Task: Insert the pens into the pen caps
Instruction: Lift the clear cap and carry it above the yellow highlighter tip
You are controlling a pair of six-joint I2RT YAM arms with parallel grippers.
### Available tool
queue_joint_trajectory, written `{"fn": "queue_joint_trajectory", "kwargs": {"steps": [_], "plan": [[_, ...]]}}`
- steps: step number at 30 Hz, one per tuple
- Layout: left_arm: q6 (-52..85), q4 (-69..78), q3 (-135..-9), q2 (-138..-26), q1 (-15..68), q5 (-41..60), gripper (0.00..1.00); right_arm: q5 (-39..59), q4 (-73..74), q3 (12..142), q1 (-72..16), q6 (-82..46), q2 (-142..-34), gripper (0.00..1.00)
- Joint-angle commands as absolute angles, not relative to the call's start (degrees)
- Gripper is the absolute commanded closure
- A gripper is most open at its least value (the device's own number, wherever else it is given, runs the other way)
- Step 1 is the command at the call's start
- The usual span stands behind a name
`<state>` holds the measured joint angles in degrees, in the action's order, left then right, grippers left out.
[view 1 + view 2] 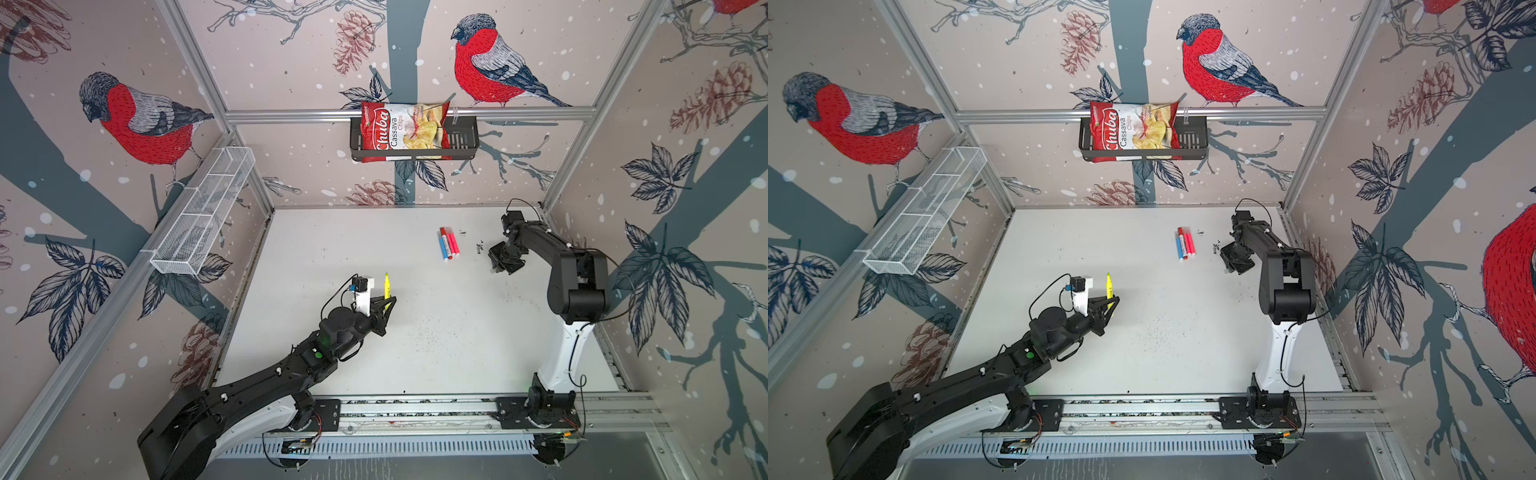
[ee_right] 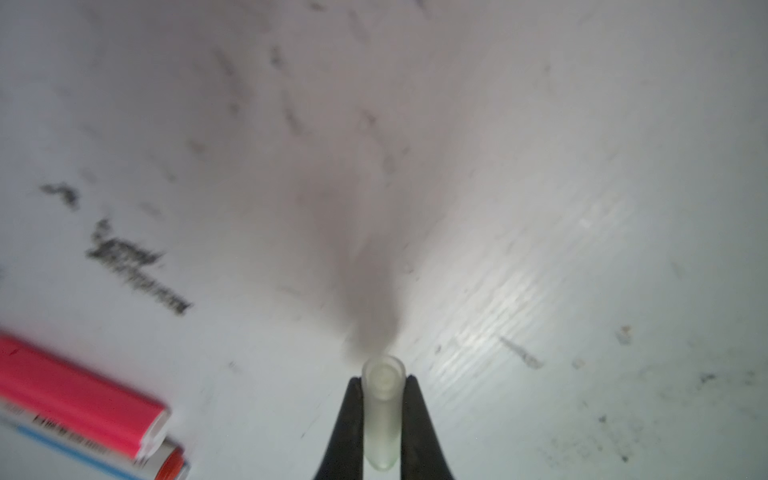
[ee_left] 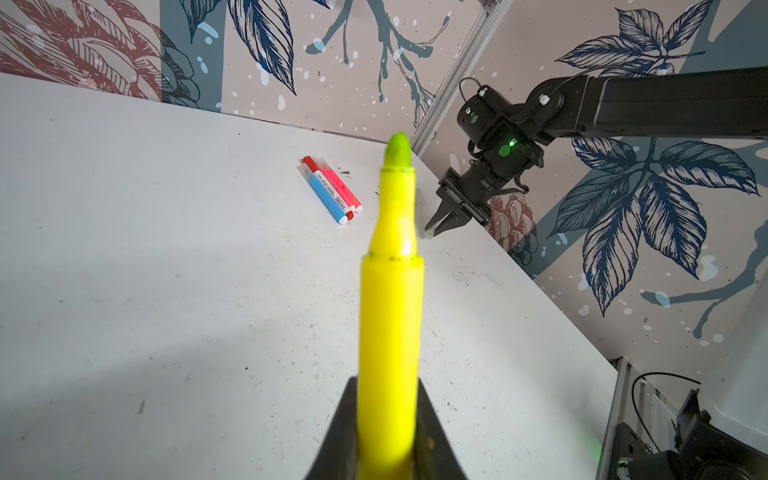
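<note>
The left gripper is raised over the near-left part of the white worktop, its jaws pinching the lower barrel of the yellow marker. The marker stands nearly upright with its bare greenish tip on top and no cap on it, and the left wrist view shows the yellow marker rising from between the two black jaws. The right gripper points down at the far-right part of the worktop, with its jaws pressed onto a translucent whitish pen cap. The cap's round open mouth faces the surface beyond the fingertips; whether it touches the worktop cannot be told. Just to the left of this gripper, apart from it, a small group of capped markers lies flat and side by side, touching: a blue marker, a white-bodied marker with a red cap and a neon pink marker. Whether a second pink one lies among them cannot be told. Black scuff marks dot the worktop between the group and the right gripper. On the back rail a black wire basket holds a bag of cassava chips, and a white mesh basket hangs on the left wall.
</note>
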<state>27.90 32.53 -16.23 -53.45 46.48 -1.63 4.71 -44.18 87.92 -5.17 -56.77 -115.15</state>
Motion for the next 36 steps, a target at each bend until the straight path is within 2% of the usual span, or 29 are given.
{"fn": "queue_joint_trajectory", "kwargs": {"steps": [1, 5, 8, 10, 20, 27, 36], "plan": [[26.8, 32.2, -17.0, -53.3, 46.5, -1.5, 0.86, 8.9, -38.5, 87.2, -7.2, -51.9, -110.0, 0.99], [26.9, 32.5, -18.0, -54.3, 46.5, 0.0, 0.86, 17.2, -27.7, 82.9, -10.8, -43.1, -102.3, 1.0], [27.3, 33.3, -18.7, -55.4, 46.6, 1.8, 0.86, 31.9, -11.3, 74.1, -12.8, -40.4, -95.3, 1.0], [27.9, 34.4, -19.0, -56.2, 46.7, 3.1, 0.86, 37.8, -1.7, 69.4, -14.5, -41.1, -91.6, 1.0], [29.5, 40.2, -22.2, -62.8, 49.8, 9.1, 0.86, 42.0, 13.8, 62.6, -25.3, -31.7, -79.6, 1.0], [29.7, 43.0, -24.5, -65.3, 51.5, 12.5, 0.86, 43.0, 14.2, 60.7, -29.8, -25.9, -75.9, 1.0], [30.2, 42.5, -26.2, -64.2, 51.5, 13.1, 0.86, 44.2, 16.8, 56.6, -32.7, -24.8, -73.1, 1.0]]}}
